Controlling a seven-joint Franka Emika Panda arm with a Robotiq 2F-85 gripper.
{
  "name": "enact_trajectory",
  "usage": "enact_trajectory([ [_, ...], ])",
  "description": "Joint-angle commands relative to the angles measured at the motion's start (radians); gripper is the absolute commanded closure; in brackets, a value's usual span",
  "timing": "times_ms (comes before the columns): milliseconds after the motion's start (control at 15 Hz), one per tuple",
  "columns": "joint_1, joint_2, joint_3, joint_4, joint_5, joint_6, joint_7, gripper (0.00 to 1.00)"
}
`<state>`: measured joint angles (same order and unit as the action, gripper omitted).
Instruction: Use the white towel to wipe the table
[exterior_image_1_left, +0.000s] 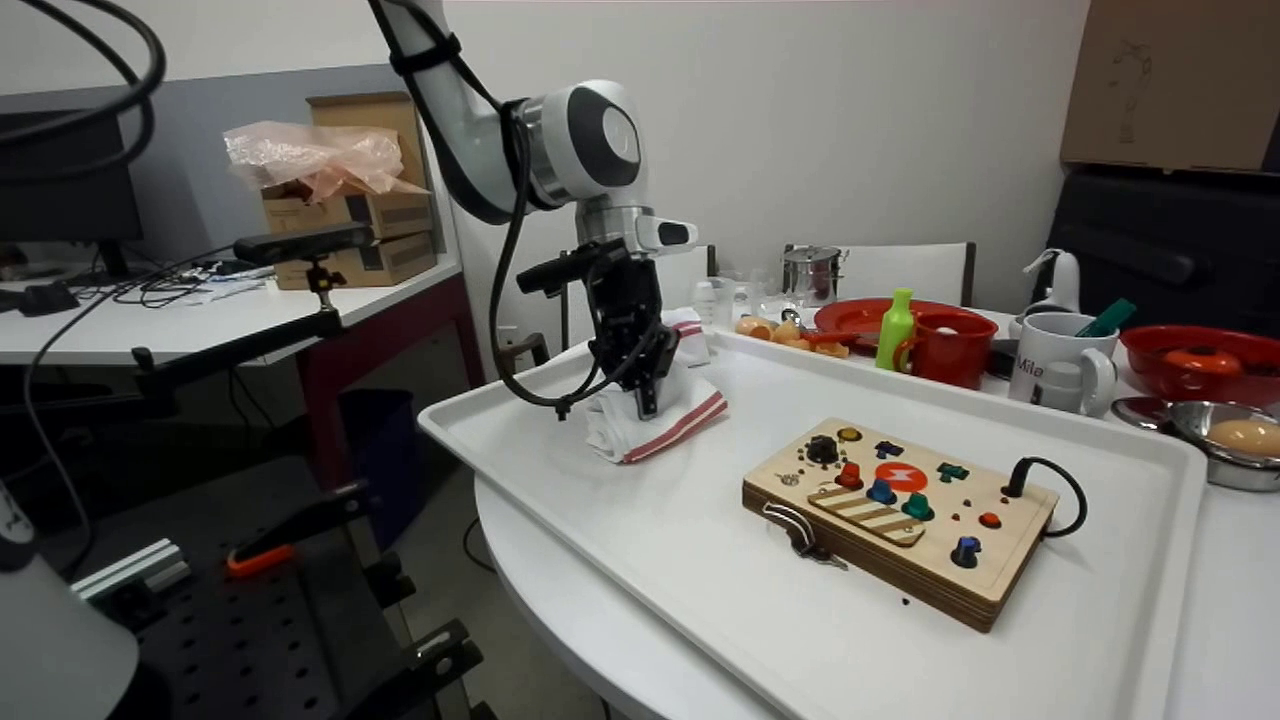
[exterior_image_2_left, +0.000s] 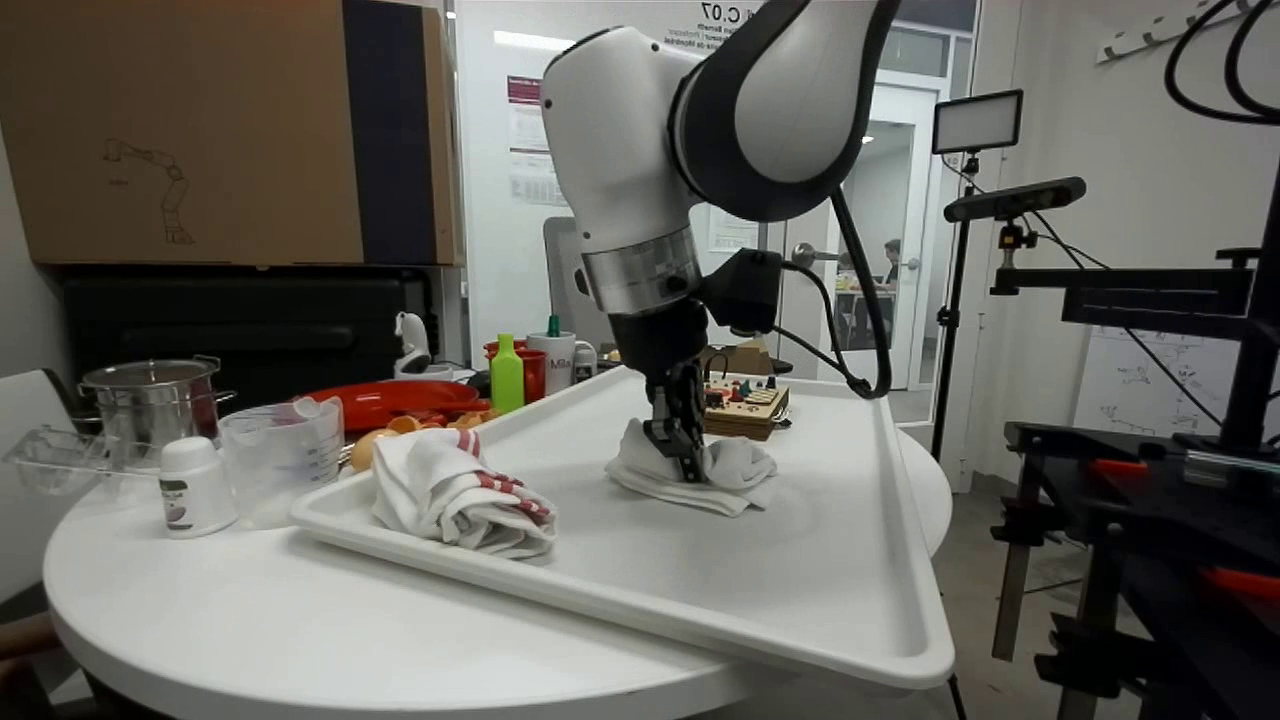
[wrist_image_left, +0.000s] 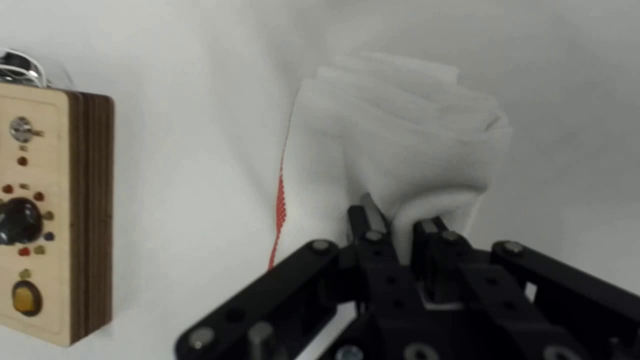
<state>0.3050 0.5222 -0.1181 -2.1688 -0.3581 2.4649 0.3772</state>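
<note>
The claw (wrist_image_left: 401, 221) is pinching a fold of the white towel (wrist_image_left: 410, 130), which lies right under it on the table (exterior_image_2_left: 800, 570). This looks like the wiping part. To do it well, the claw should press down softly and slide slowly in long, straight lines, so the towel doesn't bunch up. It should stop before the wooden board (exterior_image_1_left: 895, 520) to one side of it. A second towel (exterior_image_2_left: 455, 495) sits on another side, and a red mug (exterior_image_1_left: 950, 350) stands farther away, past the raised rim (exterior_image_1_left: 1000, 408).
</note>
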Motion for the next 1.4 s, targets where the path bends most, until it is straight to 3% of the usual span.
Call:
enact_trajectory([
  [0, -0.031, -0.006, -0.046, -0.033, -0.038, 0.012, 0.040, 0.97],
  [333, -0.060, -0.003, -0.076, -0.042, -0.048, 0.021, 0.059, 0.97],
  [533, -0.050, -0.028, -0.053, -0.064, -0.042, 0.023, 0.062, 0.97],
  [1000, -0.004, -0.129, 0.107, -0.157, 0.001, 0.051, 0.016, 0.97],
  [1333, 0.025, -0.128, 0.206, -0.144, 0.033, 0.063, -0.013, 0.97],
])
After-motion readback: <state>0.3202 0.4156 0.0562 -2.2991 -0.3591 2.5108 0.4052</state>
